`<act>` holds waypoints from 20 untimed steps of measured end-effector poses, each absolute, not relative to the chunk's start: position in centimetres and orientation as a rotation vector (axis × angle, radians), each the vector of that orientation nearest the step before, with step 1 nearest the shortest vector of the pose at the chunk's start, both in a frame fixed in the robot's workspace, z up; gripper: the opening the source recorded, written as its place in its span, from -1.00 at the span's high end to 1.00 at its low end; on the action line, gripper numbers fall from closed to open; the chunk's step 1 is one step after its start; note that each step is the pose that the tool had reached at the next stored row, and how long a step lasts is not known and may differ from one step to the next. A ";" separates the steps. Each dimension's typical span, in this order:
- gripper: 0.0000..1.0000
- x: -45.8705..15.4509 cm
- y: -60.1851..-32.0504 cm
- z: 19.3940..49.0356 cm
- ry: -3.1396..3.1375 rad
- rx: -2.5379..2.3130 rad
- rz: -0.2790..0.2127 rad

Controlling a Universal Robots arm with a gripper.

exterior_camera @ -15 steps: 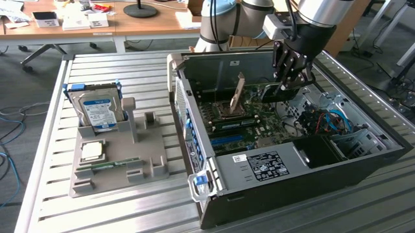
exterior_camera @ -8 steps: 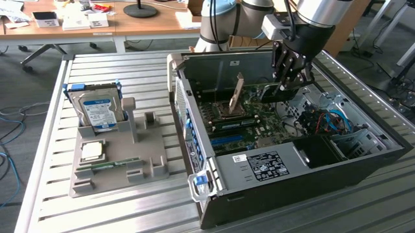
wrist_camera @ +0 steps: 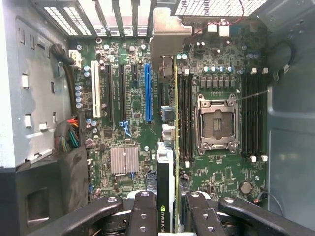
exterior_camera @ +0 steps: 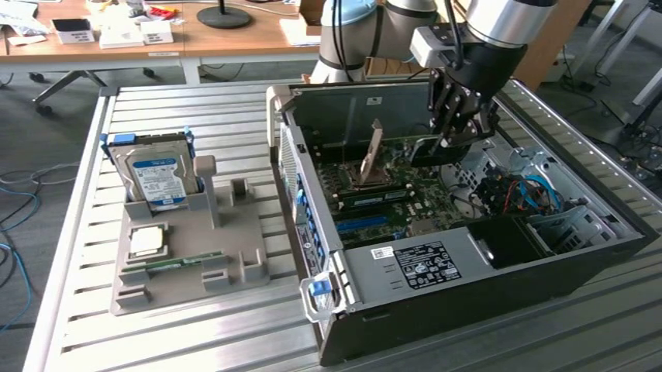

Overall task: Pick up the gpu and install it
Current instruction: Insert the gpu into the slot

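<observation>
The gpu (exterior_camera: 432, 151) (wrist_camera: 164, 196) is held edge-on inside the open case (exterior_camera: 466, 287), pinched between the fingers (wrist_camera: 142, 216) of the gripper (exterior_camera: 455, 136) (wrist_camera: 170, 219), which are pressed against its two faces. In the exterior view the card is seen over the far part of the board (exterior_camera: 414, 201) (wrist_camera: 128, 108), close to the rear wall of the case. Whether its lower edge touches the board cannot be told.

The case is laid on its side on the slatted metal table (exterior_camera: 207, 341), towards the exterior view's right. Beside it, on the exterior view's left, a grey holder (exterior_camera: 186, 279) is set on the table. A drive (exterior_camera: 157, 174) with a blue-white label is stood upright at the far end of the holder. A square chip (exterior_camera: 147, 240) is laid flat in front of the drive, and a narrow green stick (exterior_camera: 170, 262) is laid just in front of the chip.

In the wrist view the green edge of the card is seen running between the blue slot (wrist_camera: 147, 93) and the nearer bank of black memory slots (wrist_camera: 186, 118). Its metal bracket (wrist_camera: 170, 37) is pointed at the slotted rear wall. The socket (wrist_camera: 216, 125) is seen beyond those slots, and a small finned heatsink (wrist_camera: 124, 160) is seen on the other side of the card.
</observation>
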State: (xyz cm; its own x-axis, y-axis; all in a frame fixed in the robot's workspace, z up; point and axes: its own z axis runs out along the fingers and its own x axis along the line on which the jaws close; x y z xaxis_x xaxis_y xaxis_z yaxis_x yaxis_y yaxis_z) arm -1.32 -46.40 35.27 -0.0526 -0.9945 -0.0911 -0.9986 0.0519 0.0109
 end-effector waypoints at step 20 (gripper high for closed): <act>0.47 -1.4 -46.4 34.6 2.235 -2.121 0.109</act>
